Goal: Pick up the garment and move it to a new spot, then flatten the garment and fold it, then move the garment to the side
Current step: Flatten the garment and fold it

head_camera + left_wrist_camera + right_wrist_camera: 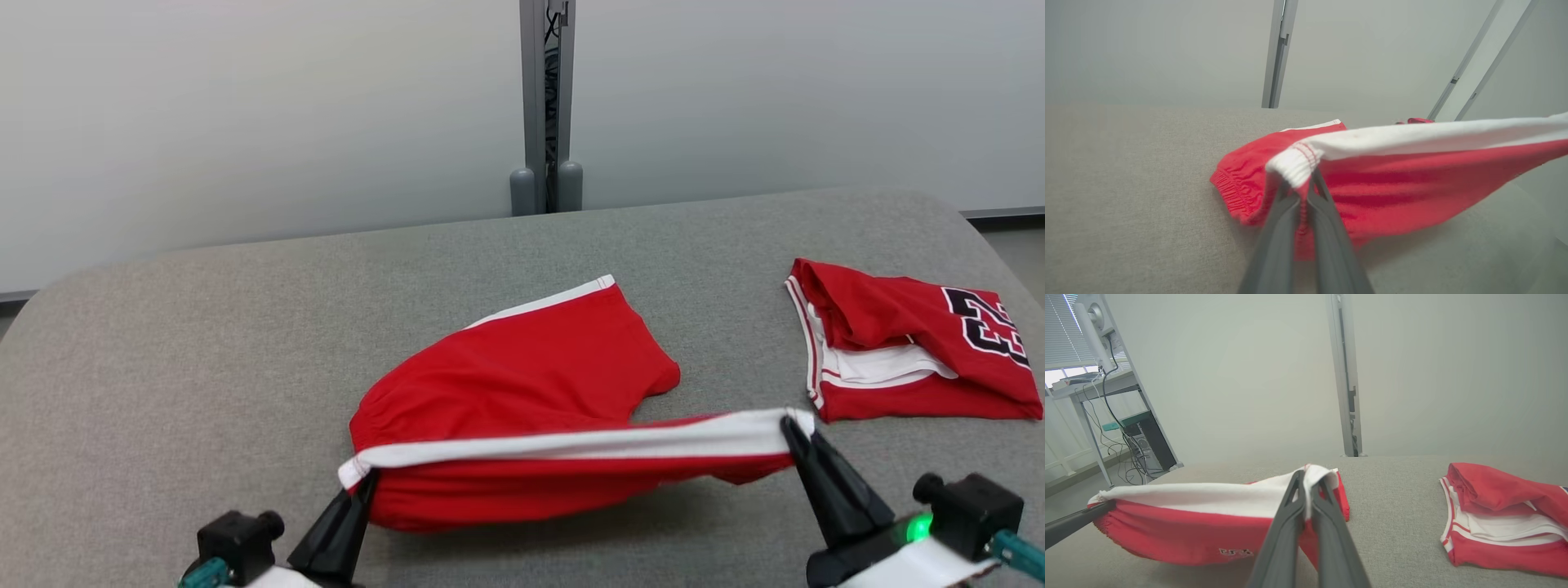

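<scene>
Red shorts (522, 376) hang taut, clamped tight by left fingers (339, 527) and right fingers (824, 478).

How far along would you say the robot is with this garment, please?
Done: the red shorts are gripped, left jaws and right jaws shut on the ends of the white band, stretched between them. In hand: the move; the far half rests on the grey table. Left: flattening, folding, setting aside.

The left gripper (1305, 183) has its fingers (1278, 228) pinched together on the ribbed white corner of the red garment (1396, 183); the white band (1433, 134) runs taut to the right edge, the far red cloth resting on the grey desk (1126, 183)
</scene>
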You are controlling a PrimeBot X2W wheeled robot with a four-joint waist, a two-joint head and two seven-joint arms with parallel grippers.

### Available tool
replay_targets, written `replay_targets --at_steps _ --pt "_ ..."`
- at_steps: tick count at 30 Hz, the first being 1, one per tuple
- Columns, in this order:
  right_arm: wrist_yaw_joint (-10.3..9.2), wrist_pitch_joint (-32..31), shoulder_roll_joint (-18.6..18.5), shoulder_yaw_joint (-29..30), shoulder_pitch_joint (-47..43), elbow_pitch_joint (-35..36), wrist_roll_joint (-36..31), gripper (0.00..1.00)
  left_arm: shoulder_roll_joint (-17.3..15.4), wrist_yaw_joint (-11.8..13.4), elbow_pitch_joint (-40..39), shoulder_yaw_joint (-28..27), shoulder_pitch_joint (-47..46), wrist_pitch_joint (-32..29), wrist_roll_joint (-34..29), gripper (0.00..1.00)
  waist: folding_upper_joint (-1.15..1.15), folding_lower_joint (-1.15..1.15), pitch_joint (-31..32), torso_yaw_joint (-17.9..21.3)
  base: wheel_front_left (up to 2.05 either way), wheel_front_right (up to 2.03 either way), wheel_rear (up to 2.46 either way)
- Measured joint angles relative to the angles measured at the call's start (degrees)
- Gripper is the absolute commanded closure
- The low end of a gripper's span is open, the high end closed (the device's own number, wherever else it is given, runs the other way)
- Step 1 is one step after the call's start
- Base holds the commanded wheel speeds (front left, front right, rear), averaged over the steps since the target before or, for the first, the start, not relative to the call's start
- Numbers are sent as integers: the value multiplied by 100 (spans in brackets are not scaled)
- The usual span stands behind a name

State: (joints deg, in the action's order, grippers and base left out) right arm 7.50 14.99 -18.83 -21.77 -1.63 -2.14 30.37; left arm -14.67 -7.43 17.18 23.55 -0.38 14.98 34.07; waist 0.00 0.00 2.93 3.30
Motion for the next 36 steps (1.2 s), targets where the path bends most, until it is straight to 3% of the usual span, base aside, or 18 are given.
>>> replay_targets --at_steps 10,17,28,36 --pt "0 0 43 -78 1023 -568 250 100 43 0 257 231 -821 0 42 100 0 0 -374 -195 0 0 0" --pt "0 0 -114 -104 2190 -1068 421 100 18 -1 544 517 -1788 0 142 100 0 0 -1040 -419 0 0 0" --pt "0 0 -65 -353 3657 -2153 623 100 68 -1 866 755 -2710 0 252 100 0 0 -1932 -739 0 0 0" --pt "0 0 -166 -924 4531 -2872 798 100 164 -1 969 750 -3128 0 242 100 0 0 -2412 -898 0 0 0"
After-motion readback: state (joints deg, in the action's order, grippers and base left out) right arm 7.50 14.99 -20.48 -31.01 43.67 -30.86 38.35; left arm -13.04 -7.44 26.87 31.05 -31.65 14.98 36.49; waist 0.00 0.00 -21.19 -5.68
